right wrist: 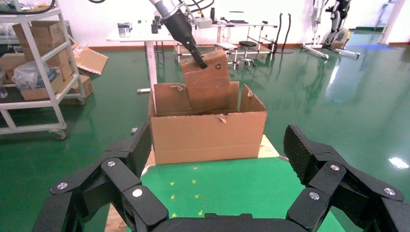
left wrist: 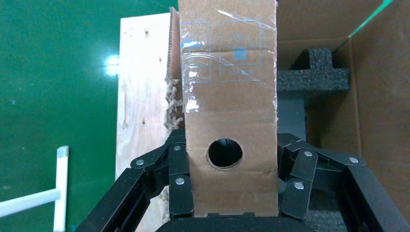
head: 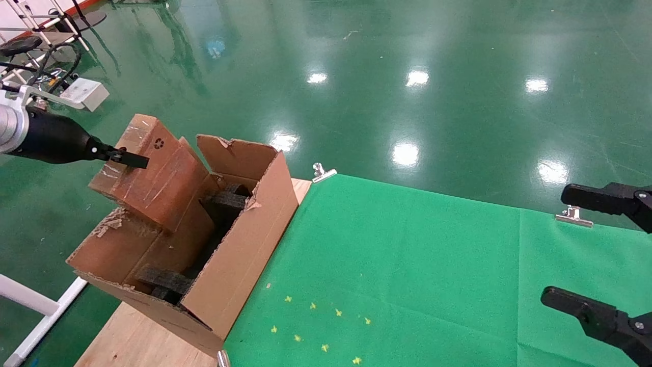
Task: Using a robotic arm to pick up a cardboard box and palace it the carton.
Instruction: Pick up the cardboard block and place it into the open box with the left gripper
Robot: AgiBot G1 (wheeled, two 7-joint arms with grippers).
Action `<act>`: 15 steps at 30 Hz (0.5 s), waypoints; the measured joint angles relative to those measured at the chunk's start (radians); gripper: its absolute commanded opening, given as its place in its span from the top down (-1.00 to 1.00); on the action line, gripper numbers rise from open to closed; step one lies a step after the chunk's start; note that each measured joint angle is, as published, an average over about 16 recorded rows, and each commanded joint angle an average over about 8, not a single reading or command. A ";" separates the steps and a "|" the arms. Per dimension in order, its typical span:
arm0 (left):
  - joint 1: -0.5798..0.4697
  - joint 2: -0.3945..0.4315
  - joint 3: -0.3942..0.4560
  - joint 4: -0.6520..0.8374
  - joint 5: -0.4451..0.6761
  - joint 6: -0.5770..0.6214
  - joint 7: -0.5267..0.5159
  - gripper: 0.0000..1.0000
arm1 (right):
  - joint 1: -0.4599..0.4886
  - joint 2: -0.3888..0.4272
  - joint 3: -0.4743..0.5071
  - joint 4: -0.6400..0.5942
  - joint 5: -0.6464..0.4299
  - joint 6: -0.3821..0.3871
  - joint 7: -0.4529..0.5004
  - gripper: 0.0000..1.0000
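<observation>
1. Left claw [left wrist: 235,193] pinches the one cardboard box [head: 153,173], tilted, lower end inside the one carton [head: 244,255].
2. Right claw [right wrist: 217,159] spread wide, holding nothing, over the counter [head: 407,265].

You cannot see the lower end of the cardboard box [head: 153,173]: it dips behind the carton [head: 239,265] wall. In the left wrist view the box's far end runs off the picture's edge. The left gripper [head: 130,159] shows only one finger in the head view; the other sits behind the box. The right gripper [head: 575,250] is cut off at the head view's right edge. The foam blocks [head: 168,283] are partly hidden by the carton's flaps.
</observation>
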 measured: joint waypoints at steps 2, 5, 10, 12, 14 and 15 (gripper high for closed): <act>0.003 0.002 0.000 0.007 0.001 0.007 0.001 1.00 | 0.000 0.000 0.000 0.000 0.000 0.000 0.000 -1.00; 0.012 0.005 0.004 0.017 0.005 0.014 0.000 1.00 | 0.000 0.000 0.000 0.000 0.000 0.000 0.000 -1.00; 0.037 0.008 0.009 0.032 0.012 0.019 -0.007 1.00 | 0.000 0.000 0.000 0.000 0.000 0.000 0.000 -1.00; 0.050 0.010 0.010 0.037 0.014 0.017 -0.010 1.00 | 0.000 0.000 0.000 0.000 0.000 0.000 0.000 -1.00; 0.065 0.012 0.011 0.040 0.015 0.012 -0.013 1.00 | 0.000 0.000 0.000 0.000 0.000 0.000 0.000 -1.00; 0.073 0.013 0.011 0.041 0.015 0.009 -0.014 1.00 | 0.000 0.000 0.000 0.000 0.000 0.000 0.000 -1.00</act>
